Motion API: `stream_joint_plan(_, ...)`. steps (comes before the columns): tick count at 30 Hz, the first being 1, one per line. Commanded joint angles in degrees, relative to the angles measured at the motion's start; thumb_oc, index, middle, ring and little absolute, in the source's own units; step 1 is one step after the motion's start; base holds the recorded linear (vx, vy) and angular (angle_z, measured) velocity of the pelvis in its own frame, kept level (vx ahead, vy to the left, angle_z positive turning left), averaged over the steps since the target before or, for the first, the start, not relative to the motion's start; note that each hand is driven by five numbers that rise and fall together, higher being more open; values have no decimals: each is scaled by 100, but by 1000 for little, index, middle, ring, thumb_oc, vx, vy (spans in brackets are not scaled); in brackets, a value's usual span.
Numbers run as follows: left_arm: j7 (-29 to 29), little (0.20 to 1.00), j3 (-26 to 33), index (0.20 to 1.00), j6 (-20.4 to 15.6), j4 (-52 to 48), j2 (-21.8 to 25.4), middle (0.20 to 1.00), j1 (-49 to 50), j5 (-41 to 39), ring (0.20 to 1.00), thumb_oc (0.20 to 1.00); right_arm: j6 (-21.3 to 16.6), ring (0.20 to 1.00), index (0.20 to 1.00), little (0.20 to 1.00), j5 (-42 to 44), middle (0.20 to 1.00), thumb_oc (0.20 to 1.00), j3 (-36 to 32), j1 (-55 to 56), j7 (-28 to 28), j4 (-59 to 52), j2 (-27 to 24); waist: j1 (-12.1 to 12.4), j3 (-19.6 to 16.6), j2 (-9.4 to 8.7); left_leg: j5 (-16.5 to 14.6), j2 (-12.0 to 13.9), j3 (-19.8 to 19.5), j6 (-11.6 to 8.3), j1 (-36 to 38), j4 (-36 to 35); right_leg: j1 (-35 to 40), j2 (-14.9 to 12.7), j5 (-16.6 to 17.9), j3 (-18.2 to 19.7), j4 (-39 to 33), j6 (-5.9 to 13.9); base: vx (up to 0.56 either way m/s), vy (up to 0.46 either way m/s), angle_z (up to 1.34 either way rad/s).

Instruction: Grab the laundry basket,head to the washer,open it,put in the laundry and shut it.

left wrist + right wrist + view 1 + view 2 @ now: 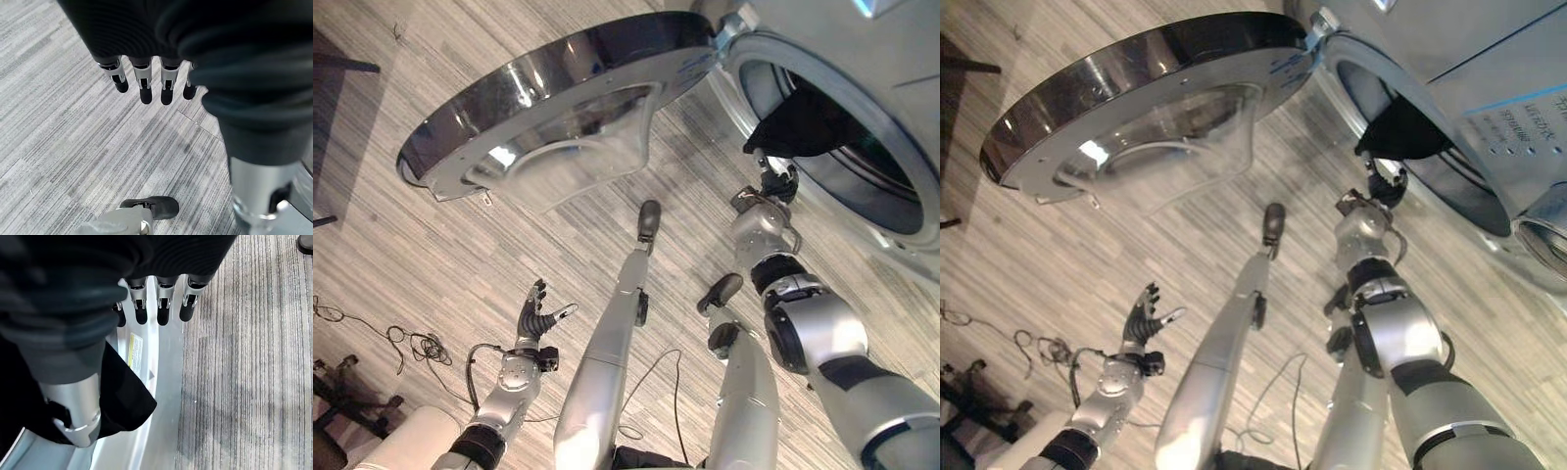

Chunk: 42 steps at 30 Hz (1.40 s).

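Now: washer door [548,103] open | black laundry [798,122] at rim | right hand [775,181] loose

Washer [1489,88]: far right, front opening exposed, control panel on its right part. Washer door [1151,93]: round, chrome-rimmed, swung wide open to the left, glass bowl facing down. Black laundry [1400,132]: draped over the near edge of the drum opening. Right hand [1383,179]: just beneath the black laundry at the opening's rim. Left hand [1143,323]: near left, fingers spread, holding nothing, above striped floor [1058,255].
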Motion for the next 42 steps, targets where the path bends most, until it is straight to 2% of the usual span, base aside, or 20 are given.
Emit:
stream_joint_plan(1,-10,1000,-377,1000,-128,-50,5,1000,63,-206,1000,1000,-257,1000,1000,1000,67,1000,1000,88,-183,109,-164,-663,157,6,494,-594,-175,121,-220,309,-121,437,453,-381,94,261,-186,5,-5,9)
stream_joint_plan(6,-156,1000,-443,1000,-106,-16,36,1000,84,-225,1000,1000,-178,1000,1000,1000,158,1000,1000,351,-503,390,-234,-875,273,6,545,-562,-181,88,-232,304,-154,394,425,-429,49,376,-176,2,-10,6)
stream_joint_plan(13,-278,1000,-538,1000,-59,34,92,1000,66,-281,1000,1000,-143,1000,1000,1000,287,1000,1000,689,-825,647,-364,-955,316,6,486,-580,-165,90,-227,300,-59,414,412,-433,16,460,-178,-5,-3,4)
stream_joint_plan(15,-295,1000,-544,1000,-49,48,112,1000,36,-292,1000,1000,-126,922,922,922,275,922,922,797,-933,681,-387,-998,309,6,450,-591,-158,90,-231,309,-30,441,416,-440,9,463,-190,0,0,0)
stream_joint_plan(18,-289,1000,-545,1000,-45,70,122,1000,8,-304,1000,1000,-142,903,903,903,307,903,903,849,-1013,688,-439,-990,297,6,423,-606,-150,93,-237,320,-1,464,427,-444,11,462,-202,0,0,0)
stream_joint_plan(19,-291,1000,-555,1000,-37,81,130,1000,-14,-323,1000,1000,-200,589,589,589,366,589,589,846,-1067,677,-507,-995,288,6,397,-610,-140,98,-238,330,11,489,434,-441,12,452,-213,0,0,0)
stream_joint_plan(20,-298,1000,-552,1000,-28,92,134,1000,-14,-327,1000,1000,-216,520,520,520,374,520,520,853,-1070,674,-532,-1008,283,6,384,-612,-132,95,-239,338,13,498,437,-443,17,446,-217,0,0,0)
stream_joint_plan(21,-302,1000,-542,1000,-24,103,135,1000,-12,-336,1000,1000,-229,200,200,200,359,200,200,858,-1082,651,-547,-1029,283,6,374,-609,-129,101,-242,344,16,507,440,-443,10,438,-220,0,0,0)
stream_joint_plan(25,-284,1000,-505,1000,-9,147,131,1000,-22,-315,1000,1000,-306,200,200,200,346,200,200,884,-1065,615,-808,-1122,236,6,333,-616,-110,112,-251,378,14,555,457,-425,22,378,-227,0,0,0)
stream_joint_plan(34,-309,1000,-309,1000,24,205,183,1000,-25,-290,1000,1000,-759,200,200,200,229,200,200,868,-913,438,-2247,-1530,22,3,-1,-622,-12,205,-262,619,2,905,561,-244,121,-21,-223,-33,-2,-9)
stream_joint_plan(42,-374,1000,-256,1000,45,182,292,1000,42,-270,1000,1000,-869,200,200,200,191,200,200,783,-918,379,-2524,-1761,-26,-67,-128,-627,33,228,-296,713,26,1109,626,-202,139,-256,-255,-19,-11,-6)
